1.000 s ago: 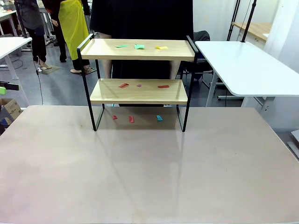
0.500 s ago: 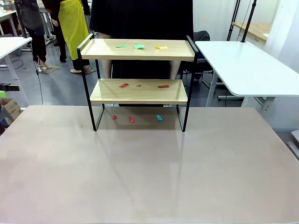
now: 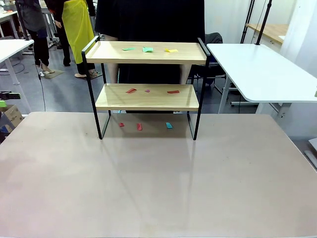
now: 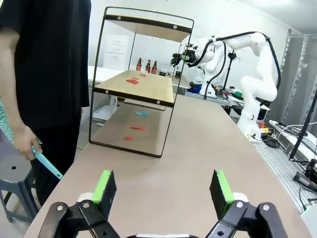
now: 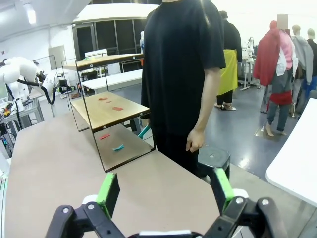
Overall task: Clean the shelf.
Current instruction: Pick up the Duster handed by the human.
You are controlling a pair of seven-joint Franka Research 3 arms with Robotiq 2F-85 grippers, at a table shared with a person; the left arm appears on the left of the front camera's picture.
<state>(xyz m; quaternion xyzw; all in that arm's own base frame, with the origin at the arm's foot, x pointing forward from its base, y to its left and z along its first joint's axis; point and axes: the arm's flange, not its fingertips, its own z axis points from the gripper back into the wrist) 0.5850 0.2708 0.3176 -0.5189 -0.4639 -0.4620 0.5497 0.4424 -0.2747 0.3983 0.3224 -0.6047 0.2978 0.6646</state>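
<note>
The shelf (image 3: pixel 148 101) stands at the far middle of the table, with a person in black (image 3: pixel 148 20) right behind it. Small paper scraps lie on it: green (image 3: pixel 147 49) and yellow (image 3: pixel 171 50) ones on the top board, red ones (image 3: pixel 131 90) on the lower board. More scraps, red (image 3: pixel 139 127) and blue (image 3: pixel 169 125), lie on the table under it. My left gripper (image 4: pixel 162 187) is open and holds nothing, well short of the shelf (image 4: pixel 153 89). My right gripper (image 5: pixel 166 191) is open too, far from the shelf (image 5: pixel 94 109).
The beige table (image 3: pixel 158 178) is bare in front of the shelf. The person holds a light-blue tool (image 4: pixel 47 163) low at their side, and their other hand (image 5: pixel 195 141) hangs free. A white table (image 3: pixel 257 69) stands at the back right. Other people stand farther off.
A black and green part at the left edge of the front view has dropped slightly. The shelf, the scraps and the person have not moved.
</note>
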